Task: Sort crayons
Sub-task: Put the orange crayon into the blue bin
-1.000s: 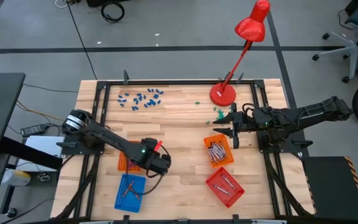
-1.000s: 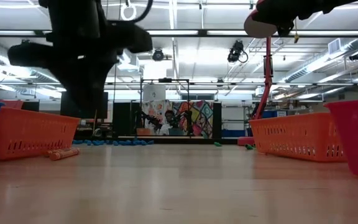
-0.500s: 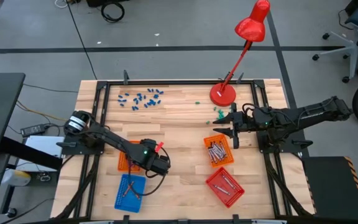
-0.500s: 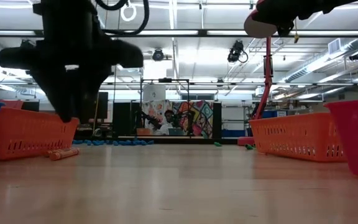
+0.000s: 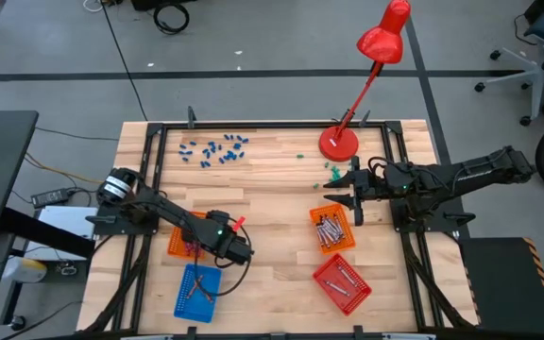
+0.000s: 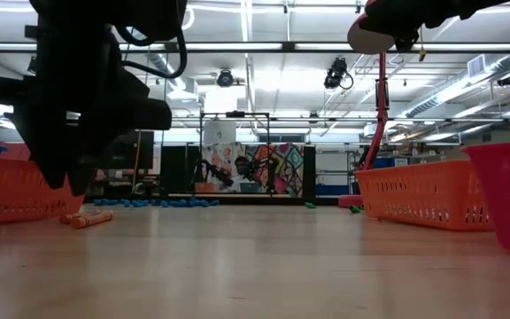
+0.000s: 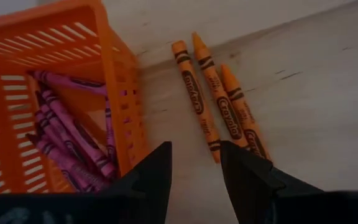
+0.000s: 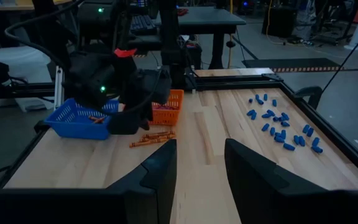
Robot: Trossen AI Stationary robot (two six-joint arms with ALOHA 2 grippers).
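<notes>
Both arms are built of dark, near-black links and joints, mounted on black frame rails at the table's edges. The left arm [image 5: 173, 219] has a rounded silver-grey cap at its base joint, a small green light glowing on its wrist housing and a short red tab beside it, with black cable looping off the wrist. The right arm [image 5: 451, 175] is a long black run of boxy segments, and each wrist ends in two matt black wedge-shaped fingers [image 7: 151, 177].
</notes>
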